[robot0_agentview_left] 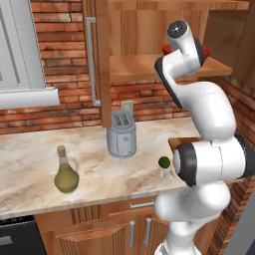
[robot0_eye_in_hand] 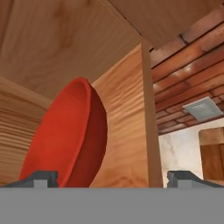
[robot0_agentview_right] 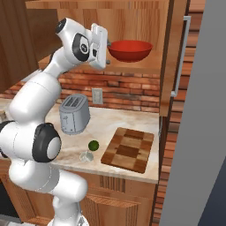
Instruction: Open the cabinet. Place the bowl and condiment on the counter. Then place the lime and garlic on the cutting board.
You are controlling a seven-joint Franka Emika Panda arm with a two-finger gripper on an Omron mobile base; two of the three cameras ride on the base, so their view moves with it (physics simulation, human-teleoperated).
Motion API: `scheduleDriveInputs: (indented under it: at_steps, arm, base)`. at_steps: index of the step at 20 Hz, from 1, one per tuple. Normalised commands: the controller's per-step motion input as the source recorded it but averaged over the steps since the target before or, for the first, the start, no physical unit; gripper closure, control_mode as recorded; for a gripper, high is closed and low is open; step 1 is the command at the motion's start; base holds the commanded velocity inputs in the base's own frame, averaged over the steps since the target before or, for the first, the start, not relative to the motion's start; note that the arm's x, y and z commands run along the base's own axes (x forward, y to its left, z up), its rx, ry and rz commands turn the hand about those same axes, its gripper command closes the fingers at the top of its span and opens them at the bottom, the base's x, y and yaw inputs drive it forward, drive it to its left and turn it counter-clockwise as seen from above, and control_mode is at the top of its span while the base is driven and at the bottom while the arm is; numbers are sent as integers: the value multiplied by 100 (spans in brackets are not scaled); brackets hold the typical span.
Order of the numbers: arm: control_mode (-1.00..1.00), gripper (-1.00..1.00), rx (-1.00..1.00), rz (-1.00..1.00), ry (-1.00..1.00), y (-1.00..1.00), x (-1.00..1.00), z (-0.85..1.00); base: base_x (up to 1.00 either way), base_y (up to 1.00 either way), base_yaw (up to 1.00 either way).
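Holding my gripper [robot0_eye_in_hand: 112, 178] spread wide before one red bowl [robot0_agentview_right: 130, 50] on the cabinet [robot0_agentview_right: 145, 17] shelf, I count one condiment [robot0_agentview_left: 66, 172], one lime [robot0_agentview_right: 93, 145], one toaster [robot0_agentview_right: 74, 114], one cutting board [robot0_agentview_right: 129, 149].

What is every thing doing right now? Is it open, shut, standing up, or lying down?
cabinet: doors open.
bowl: upright on the cabinet shelf, not held.
hand: open, right beside the bowl's rim.
condiment: standing upright on the counter, corked.
lime: resting on the counter.
garlic: resting on the counter by the lime.
cutting board: lying flat, nothing on it.
toaster: upright.
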Motion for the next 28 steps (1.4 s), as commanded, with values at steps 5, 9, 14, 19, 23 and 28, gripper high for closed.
scheduleDriveInputs:
  at_steps: [5,9,14,19,23,28]
  arm:
    - [-100,-100,0,0,0,0,30,-1]
    - [-100,-100,0,0,0,0,22,0]
    - [-100,-100,0,0,0,0,19,-2]
    - [-100,-100,0,0,1,-9,12,-13]
    - [-100,-100,0,0,1,-15,13,-10]
    - [-100,-100,0,0,0,-14,15,-5]
  base:
    - [0,0,0]
    - [0,0,0]
    - [0,0,0]
    - [0,0,0]
    - [0,0,0]
    - [0,0,0]
